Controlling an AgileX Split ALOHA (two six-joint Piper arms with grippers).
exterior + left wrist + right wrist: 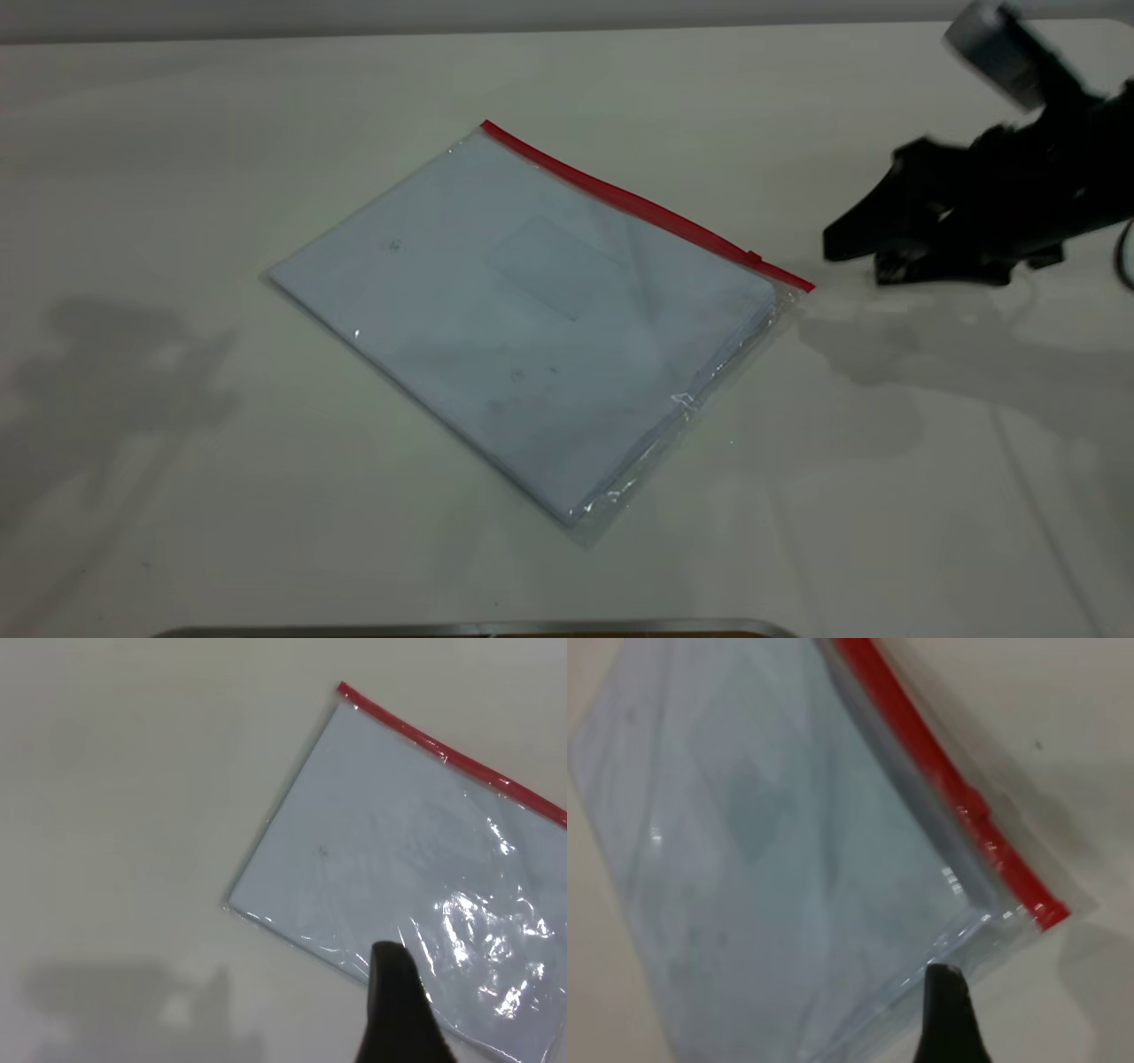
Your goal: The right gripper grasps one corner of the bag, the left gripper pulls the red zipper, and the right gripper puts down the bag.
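The bag (pixel 540 310) lies flat on the white table, clear plastic with white paper inside. The red zipper (pixel 647 208) runs along its far edge, with the slider tab (pixel 755 258) close to the right end. The corner of the bag (pixel 791 299) points at my right gripper (pixel 855 259), which hovers low just to its right, open and empty. In the right wrist view the bag's corner (pixel 1028 926) and red zipper (pixel 939 780) lie just past my gripper (pixel 943 988). My left gripper (pixel 394 970) is out of the exterior view; it hangs high up, off to the left of the bag.
The table (pixel 177 133) spreads white all round the bag. A metal rim (pixel 478 628) runs along the front edge. The left arm's shadow (pixel 115 372) falls at the left.
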